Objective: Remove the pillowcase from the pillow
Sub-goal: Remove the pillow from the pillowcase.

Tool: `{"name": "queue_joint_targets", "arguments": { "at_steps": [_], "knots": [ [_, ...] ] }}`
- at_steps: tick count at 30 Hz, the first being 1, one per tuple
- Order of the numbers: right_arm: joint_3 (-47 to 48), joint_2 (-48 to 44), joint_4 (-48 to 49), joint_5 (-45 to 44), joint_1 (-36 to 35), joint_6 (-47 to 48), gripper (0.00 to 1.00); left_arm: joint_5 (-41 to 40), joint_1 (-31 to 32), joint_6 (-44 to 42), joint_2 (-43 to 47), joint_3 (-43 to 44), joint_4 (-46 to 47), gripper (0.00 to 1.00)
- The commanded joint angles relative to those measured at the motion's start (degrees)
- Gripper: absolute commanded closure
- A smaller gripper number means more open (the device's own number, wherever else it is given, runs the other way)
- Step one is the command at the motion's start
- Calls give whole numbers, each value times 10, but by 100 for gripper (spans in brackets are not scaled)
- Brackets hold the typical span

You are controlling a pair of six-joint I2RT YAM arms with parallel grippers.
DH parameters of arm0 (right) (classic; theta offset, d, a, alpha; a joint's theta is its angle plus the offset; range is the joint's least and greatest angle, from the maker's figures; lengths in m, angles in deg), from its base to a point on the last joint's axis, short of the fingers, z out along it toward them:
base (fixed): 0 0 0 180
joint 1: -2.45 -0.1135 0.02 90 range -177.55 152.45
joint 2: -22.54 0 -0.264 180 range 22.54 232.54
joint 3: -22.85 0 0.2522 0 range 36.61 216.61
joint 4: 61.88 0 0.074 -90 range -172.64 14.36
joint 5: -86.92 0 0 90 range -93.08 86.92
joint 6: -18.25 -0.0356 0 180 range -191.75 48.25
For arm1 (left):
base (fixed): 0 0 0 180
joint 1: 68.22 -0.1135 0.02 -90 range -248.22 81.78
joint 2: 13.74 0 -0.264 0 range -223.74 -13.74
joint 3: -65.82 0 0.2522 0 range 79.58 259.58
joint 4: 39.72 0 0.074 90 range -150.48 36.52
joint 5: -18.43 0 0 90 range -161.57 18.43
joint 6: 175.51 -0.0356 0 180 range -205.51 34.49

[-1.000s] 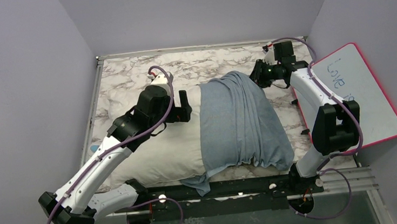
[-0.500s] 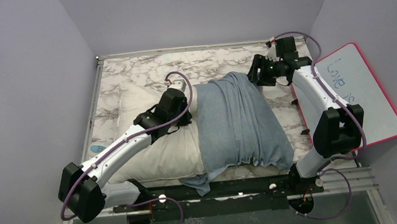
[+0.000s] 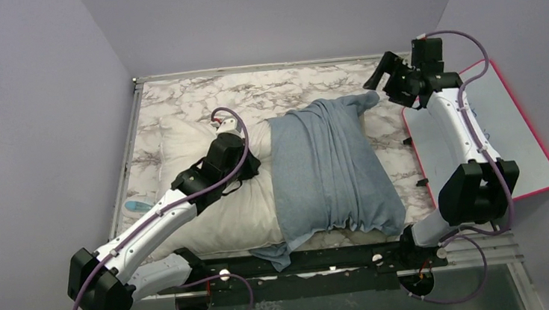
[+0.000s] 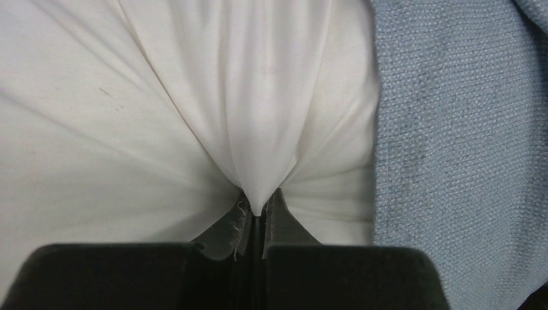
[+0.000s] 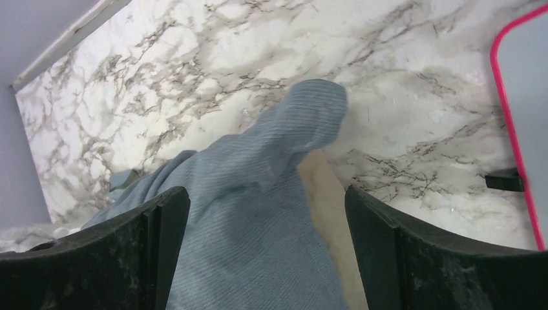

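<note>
The right fingers (image 5: pixel 381 232) have let go of the case's far corner and swung up and away, and now stand wide apart with nothing between them. The left fingers (image 4: pixel 226 232) have dropped and pinched shut on a tuck of the pillow (image 3: pixel 210 220). The case (image 3: pixel 329 165), grey-blue and finely ribbed, drapes over the pillow's right half, its far corner a limp peak on the marble-patterned desk (image 3: pixel 176 96). The left wrist view shows smooth white pleats radiating from the pinch, just beside the case's edge; overhead the arm hides this. A tan patch under the corner may be the case's inner face.
</note>
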Motion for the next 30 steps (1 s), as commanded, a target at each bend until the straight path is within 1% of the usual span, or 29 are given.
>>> {"name": "queue_joint_targets", "arguments": {
  "at_steps": [1, 3, 4, 5, 7, 9, 10, 11, 13, 15, 16, 17, 18, 20, 22, 23, 25, 26, 27, 29, 30],
  "knots": [
    [-55, 49, 68, 138, 10, -51, 10, -3, 1, -1, 8, -38, -122, 100],
    [-68, 70, 116, 232, 11, -50, 19, -6, 1, -1, 14, -40, -123, 100],
    [-69, 80, 133, 261, 10, -53, 30, -7, 1, 1, 16, -42, -123, 100],
    [-66, 90, 144, 278, 11, -58, 44, -11, 1, 6, 20, -44, -124, 100],
    [-59, 96, 155, 268, 11, -63, 62, -16, 1, 16, 25, -47, -124, 100],
    [-38, 89, 129, 185, 11, -59, 84, -23, 1, 26, 32, -48, -125, 100],
    [-18, 86, 104, 125, 11, -55, 91, -29, 1, 33, 36, -49, -128, 100],
    [4, 84, 80, 71, 11, -47, 95, -37, 1, 40, 40, -49, -132, 100],
    [56, 86, 36, -30, 16, -27, 96, -59, -1, 51, 49, -49, -144, 100],
    [131, 95, -12, -104, 23, 0, 98, -76, -4, 55, 52, -47, -164, 100],
    [158, 97, -29, -147, 24, 19, 98, -85, -8, 56, 52, -45, -176, 100],
    [175, 98, -36, -170, 24, 35, 98, -93, -13, 58, 53, -43, -192, 100],
    [190, 98, -40, -174, 24, 51, 97, -101, -17, 60, 55, -43, -200, 100],
    [216, 104, -56, -140, 24, 72, 94, -107, -30, 60, 65, -45, -204, 100],
    [228, 115, -72, -59, 24, 90, 94, -107, -43, 63, 72, -47, -203, 100],
    [228, 119, -79, -18, 24, 95, 88, -107, -50, 65, 75, -47, -201, 100],
    [227, 122, -101, 42, 24, 91, 63, -104, -58, 66, 76, -44, -192, 100],
    [219, 118, -106, 71, 24, 86, 52, -100, -62, 67, 75, -41, -185, 100],
    [204, 107, -101, 107, 23, 82, 43, -96, -66, 67, 72, -39, -177, 100],
    [150, 60, -66, 163, 18, 74, 33, -85, -76, 67, 64, -35, -157, 100],
    [125, 38, -52, 176, 14, 72, 27, -77, -83, 67, 58, -33, -147, 100]
  ]
}}
